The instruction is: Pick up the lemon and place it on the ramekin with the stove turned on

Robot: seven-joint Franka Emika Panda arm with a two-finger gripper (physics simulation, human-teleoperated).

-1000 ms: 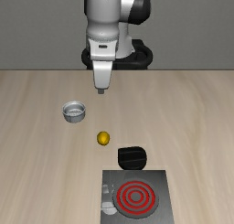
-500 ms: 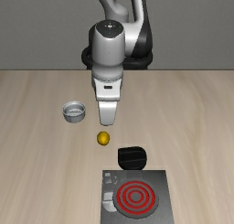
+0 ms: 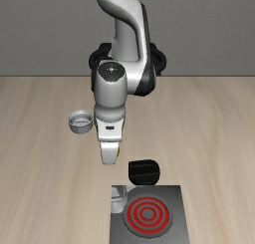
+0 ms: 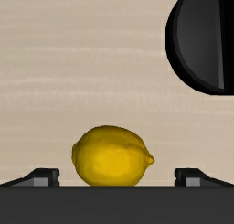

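The gripper point(image 4: 117, 177) is spread wide and holds nothing. Its fingertips point(image 4: 41, 176) sit low on either side of the lemon point(image 4: 111, 156), each with a clear gap to the peel. The fruit lies on the wooden table point(image 4: 82, 63), centred between them. I take that wide straddle as deliberate: it keeps the fingers from nudging the lemon, and closing should meet both sides together (along its longer axis, so the hold may be a little less sure).

The arm point(image 3: 125, 49) is folded forward from its base, with the hand pointing straight down over the lemon.

From the lemon, a black rounded object point(image 3: 143, 170) sits just beside it, toward the exterior view's right. The stove point(image 3: 149, 214) lies beyond that, rings glowing red, so it looks switched on. The ramekin point(image 3: 81, 121) stands well apart from the lemon, toward the base and the exterior view's left.
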